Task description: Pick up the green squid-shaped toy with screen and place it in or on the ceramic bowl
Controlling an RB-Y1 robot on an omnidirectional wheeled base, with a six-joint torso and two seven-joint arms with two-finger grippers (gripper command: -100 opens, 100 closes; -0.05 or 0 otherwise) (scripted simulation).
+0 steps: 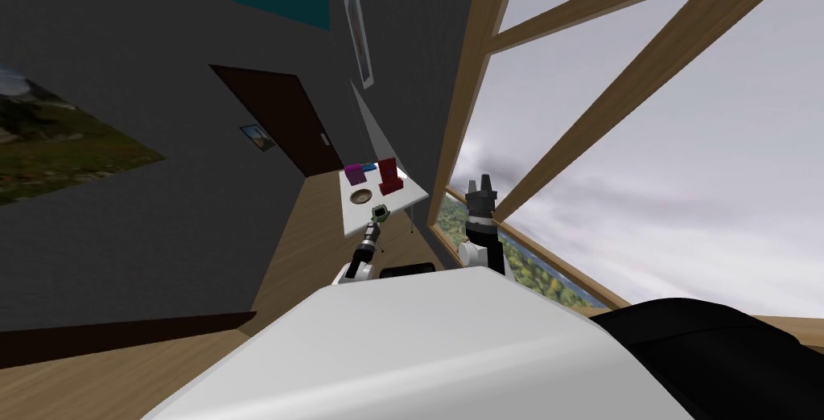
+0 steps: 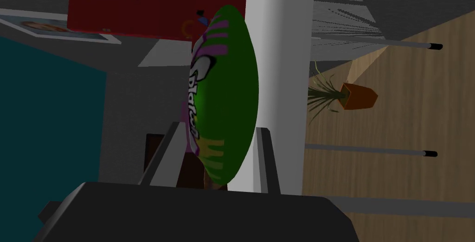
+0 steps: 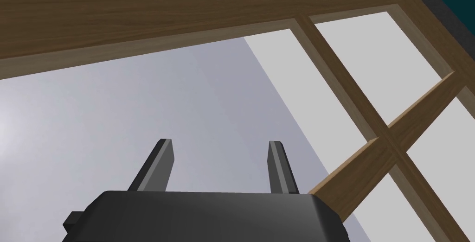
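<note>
White letters with a black outline run along the purple-striped face of the green oval toy (image 2: 227, 95). Seen almost edge-on, they read "Spla"; the letters after that are too foreshortened to tell. The red box (image 2: 157, 3) behind it carries printed blue triangles and yellow rings.

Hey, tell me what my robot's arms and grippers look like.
The left gripper and right gripper each have two thin, dark grey, blade-like fingers on a dark boxy body. The left arm and right arm are white with dark joints.
</note>
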